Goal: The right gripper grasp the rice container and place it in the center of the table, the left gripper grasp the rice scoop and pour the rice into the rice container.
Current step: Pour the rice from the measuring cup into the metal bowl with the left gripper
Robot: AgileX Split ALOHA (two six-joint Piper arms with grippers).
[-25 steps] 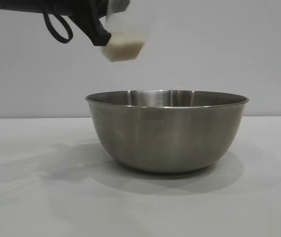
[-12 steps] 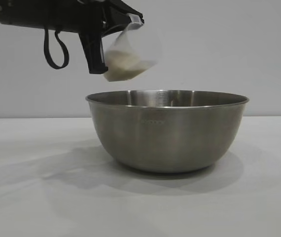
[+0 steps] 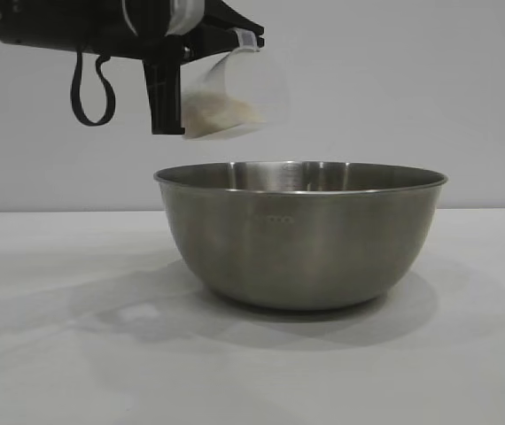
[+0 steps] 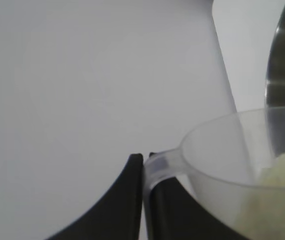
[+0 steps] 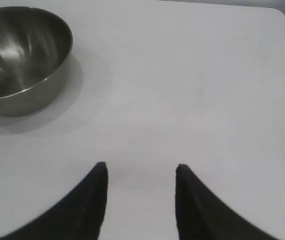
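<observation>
The steel rice container (image 3: pixel 301 232) stands on the white table (image 3: pixel 58 354) in the exterior view, and shows in the right wrist view (image 5: pixel 17 55). My left gripper (image 3: pixel 177 62) is shut on the handle of the clear rice scoop (image 3: pixel 235 96), held tilted above the container's left rim. White rice (image 3: pixel 213 117) lies in the scoop's low side. In the left wrist view the scoop (image 4: pixel 232 170) is pinched by its handle between my fingers (image 4: pixel 127 205), with rice (image 4: pixel 282 167) inside and the container's rim (image 4: pixel 282 65) beyond. My right gripper (image 5: pixel 140 167) is open and empty over bare table, away from the container.
A plain grey wall stands behind the table. The table's far edge and a rounded corner (image 5: pixel 282 15) show in the right wrist view.
My left gripper has come lower and to the right with the scoop and tipped it further, its mouth now pointing right over the container's left rim. The container has not moved.
</observation>
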